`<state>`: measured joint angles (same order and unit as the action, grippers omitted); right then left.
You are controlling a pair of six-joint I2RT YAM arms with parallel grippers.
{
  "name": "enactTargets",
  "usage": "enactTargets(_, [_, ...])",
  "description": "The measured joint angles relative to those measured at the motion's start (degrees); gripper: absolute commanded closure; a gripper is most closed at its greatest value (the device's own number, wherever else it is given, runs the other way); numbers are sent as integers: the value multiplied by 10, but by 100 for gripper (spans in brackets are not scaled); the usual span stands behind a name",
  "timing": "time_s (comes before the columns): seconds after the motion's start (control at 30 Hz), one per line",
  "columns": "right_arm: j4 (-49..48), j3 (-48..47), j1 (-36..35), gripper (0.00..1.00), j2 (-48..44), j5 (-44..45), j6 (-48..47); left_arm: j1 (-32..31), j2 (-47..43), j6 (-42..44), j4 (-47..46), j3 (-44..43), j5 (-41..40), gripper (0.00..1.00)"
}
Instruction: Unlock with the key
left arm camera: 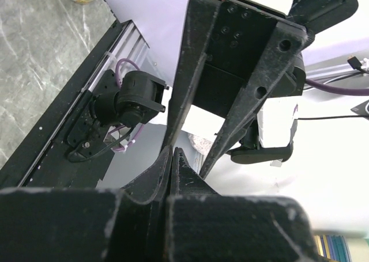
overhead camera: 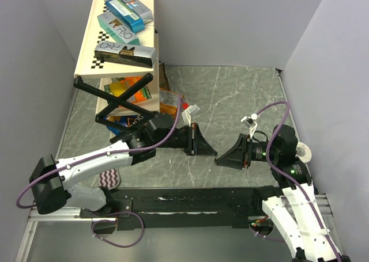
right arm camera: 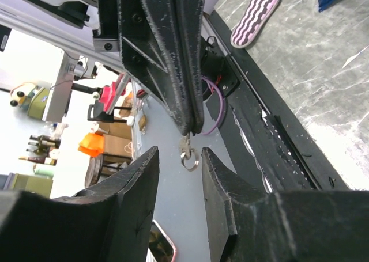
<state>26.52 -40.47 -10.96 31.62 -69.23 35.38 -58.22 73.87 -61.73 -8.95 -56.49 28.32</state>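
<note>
Left tool (overhead camera: 211, 153) is pinched together on the key (right arm camera: 188, 153), held in the air over the tabletop (overhead camera: 242, 89), toward its near edge and a bit right of middle. In the right wrist view only the small ring and a bit of metal show, poking out past the left tool's tips along that tool's own line. Right tool (right arm camera: 179, 175) faces it tip to tip, jaws apart, one finger on each side of the ring and no contact visible. The key sits straight ahead of the right tool, in its gap. A handover looks likely. Closing square on the ring matters, as it's tiny and may swing.
</note>
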Motion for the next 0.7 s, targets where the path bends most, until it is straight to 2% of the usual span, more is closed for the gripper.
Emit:
enactTargets(0.47, [-4, 0, -14, 64, 9, -5, 2, 0, 9, 2, 7, -10, -2, 99])
enactTargets(0.7, [-4, 1, -17, 71, 16, -5, 2, 0, 10, 2, 6, -11, -3, 99])
